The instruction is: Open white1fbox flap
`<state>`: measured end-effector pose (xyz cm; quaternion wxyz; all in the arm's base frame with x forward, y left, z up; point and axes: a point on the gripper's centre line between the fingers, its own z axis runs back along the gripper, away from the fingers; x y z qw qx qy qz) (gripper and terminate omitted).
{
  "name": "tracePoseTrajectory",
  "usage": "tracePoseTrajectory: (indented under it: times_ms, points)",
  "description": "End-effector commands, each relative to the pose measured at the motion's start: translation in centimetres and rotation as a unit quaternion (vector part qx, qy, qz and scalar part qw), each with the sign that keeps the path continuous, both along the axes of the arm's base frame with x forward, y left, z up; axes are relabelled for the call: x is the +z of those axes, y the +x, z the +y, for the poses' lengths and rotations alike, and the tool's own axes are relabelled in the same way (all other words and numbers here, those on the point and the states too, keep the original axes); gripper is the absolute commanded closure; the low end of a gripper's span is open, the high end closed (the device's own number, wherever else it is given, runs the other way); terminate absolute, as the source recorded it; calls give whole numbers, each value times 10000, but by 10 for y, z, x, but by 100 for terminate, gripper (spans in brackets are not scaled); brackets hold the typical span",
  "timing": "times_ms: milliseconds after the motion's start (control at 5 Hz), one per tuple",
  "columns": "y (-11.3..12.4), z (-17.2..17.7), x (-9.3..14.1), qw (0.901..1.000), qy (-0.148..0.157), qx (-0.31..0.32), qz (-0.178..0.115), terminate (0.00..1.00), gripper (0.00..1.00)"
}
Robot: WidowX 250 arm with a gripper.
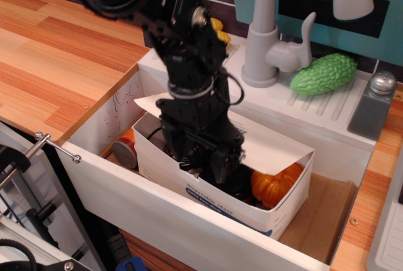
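The white1fbox (208, 196) lies in the sink basin, with blue print along its long front side. Its flap (271, 148) is lifted and slopes up over the box, so the inside shows along the front. An orange pumpkin (277, 183) sits inside at the right. My black gripper (217, 169) reaches down at the middle of the flap's free edge, over the box opening. Its fingers look apart, pushing that edge up from beneath. The arm hides the middle of the flap and the back left of the box.
The white sink basin (157, 220) surrounds the box with room at its left and right. A round can (123, 152) lies to the left of the box. A grey faucet (261, 38), a green gourd (324, 74), yellow corn (220, 31) and a grey shaker (376, 104) stand behind. The wooden counter (56, 57) lies at left.
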<state>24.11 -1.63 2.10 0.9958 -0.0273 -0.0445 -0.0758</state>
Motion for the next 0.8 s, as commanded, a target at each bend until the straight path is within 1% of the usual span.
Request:
tracePoseTrajectory:
  times_ms: [0, 200, 400, 600]
  points:
    - [27, -7, 36, 9981, 259, -248, -500, 0, 0]
    - [44, -12, 51, 9964, 336, -427, -648, 0, 0]
    - [68, -14, 60, 9939, 380, -656, -802, 0, 0]
    - [94, -15, 61, 9905, 305, -890, -1006, 0, 0]
